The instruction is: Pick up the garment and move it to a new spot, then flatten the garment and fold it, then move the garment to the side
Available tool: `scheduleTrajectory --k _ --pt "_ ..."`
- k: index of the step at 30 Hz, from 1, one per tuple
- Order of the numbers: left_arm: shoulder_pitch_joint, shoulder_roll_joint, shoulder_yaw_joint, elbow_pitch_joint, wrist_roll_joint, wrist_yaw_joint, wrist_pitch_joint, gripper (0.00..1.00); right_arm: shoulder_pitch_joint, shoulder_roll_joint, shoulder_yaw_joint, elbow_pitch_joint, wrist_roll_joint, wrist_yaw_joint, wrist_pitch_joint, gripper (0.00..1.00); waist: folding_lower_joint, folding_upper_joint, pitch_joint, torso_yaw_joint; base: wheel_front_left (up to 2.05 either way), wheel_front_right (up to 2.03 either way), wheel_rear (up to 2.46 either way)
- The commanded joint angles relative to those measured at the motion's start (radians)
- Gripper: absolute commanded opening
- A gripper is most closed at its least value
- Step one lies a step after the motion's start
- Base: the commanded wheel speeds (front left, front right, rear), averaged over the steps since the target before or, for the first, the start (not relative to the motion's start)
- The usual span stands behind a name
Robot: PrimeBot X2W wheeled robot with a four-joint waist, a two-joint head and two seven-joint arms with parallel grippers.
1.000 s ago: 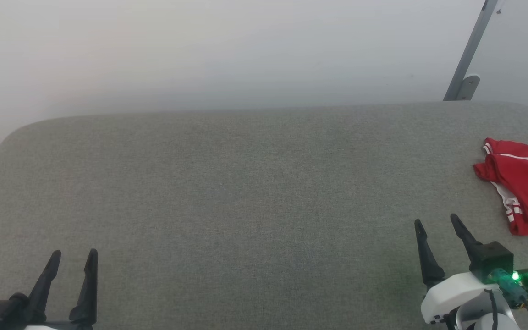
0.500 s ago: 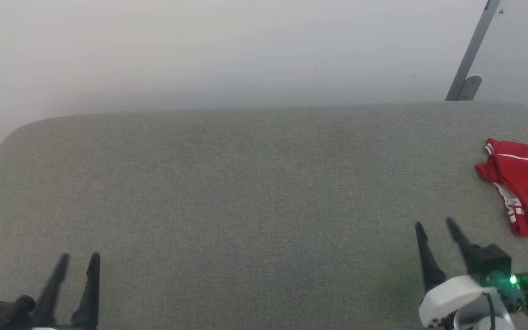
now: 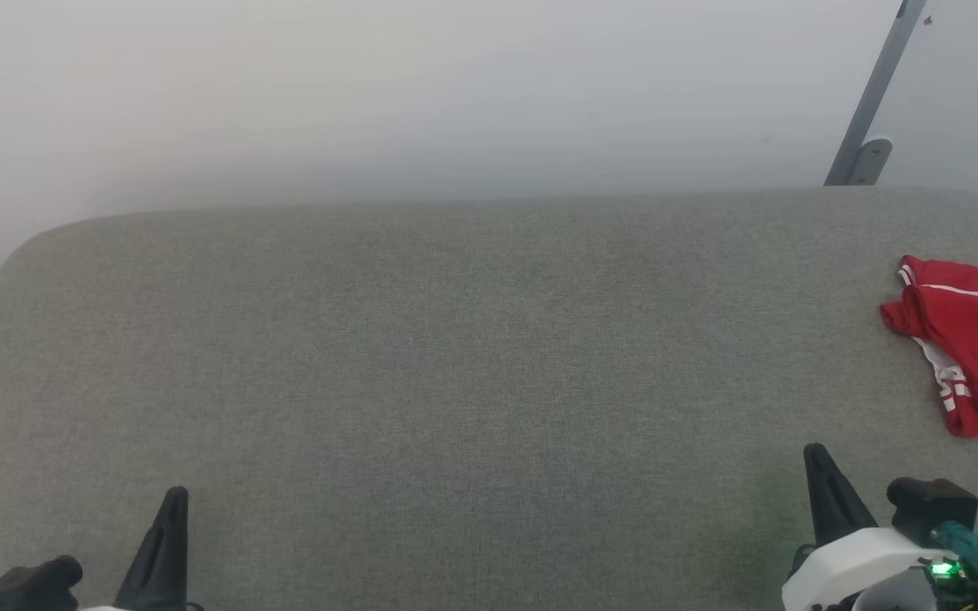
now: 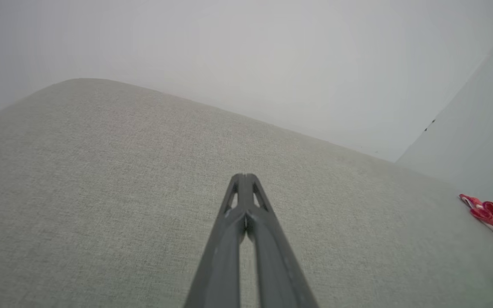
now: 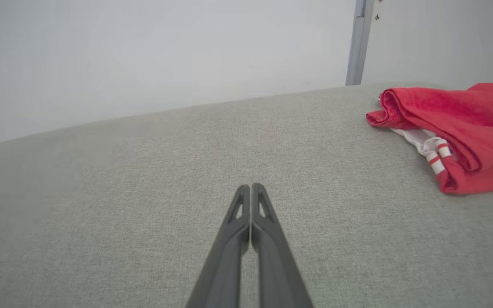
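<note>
The red shirt point(image 3: 977, 339) lies folded on the right side of the gray worktop point(image 3: 455, 339). A bit of white and red striped edge peeks out. The left pincer point(image 4: 245, 179) is closed and holds nothing, well apart from the shirt. The right pincer point(image 5: 251, 188) is closed and empty too, near the shirt but not touching it.

No readable text, label or number; garment point(image 3: 973, 348) folded, lettering hidden.
</note>
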Motion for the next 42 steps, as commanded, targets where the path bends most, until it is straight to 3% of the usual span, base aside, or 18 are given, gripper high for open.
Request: scheduleTrajectory --k 1,18,42 --pt "-0.032 0.003 0.011 -0.009 -0.047 0.0 0.012 0.0 -0.027 0.0 -0.001 -0.025 0.059 0.0 0.01 0.0 0.0 -0.0001 0.0 0.0 0.0 0.0 0.0" --pt "-0.087 -0.046 0.025 0.015 -0.285 -0.001 0.087 0.0 -0.035 0.002 -0.003 -0.056 0.391 0.0 0.08 0.0 0.0 -0.0001 0.002 -0.001 0.0 0.0 0.0" --pt "-0.143 -0.097 0.04 0.04 -0.528 -0.001 0.165 0.0 -0.047 0.004 -0.011 -0.082 0.729 -0.001 0.158 0.0 0.0 -0.0001 0.004 -0.001 0.0 0.0 0.0"
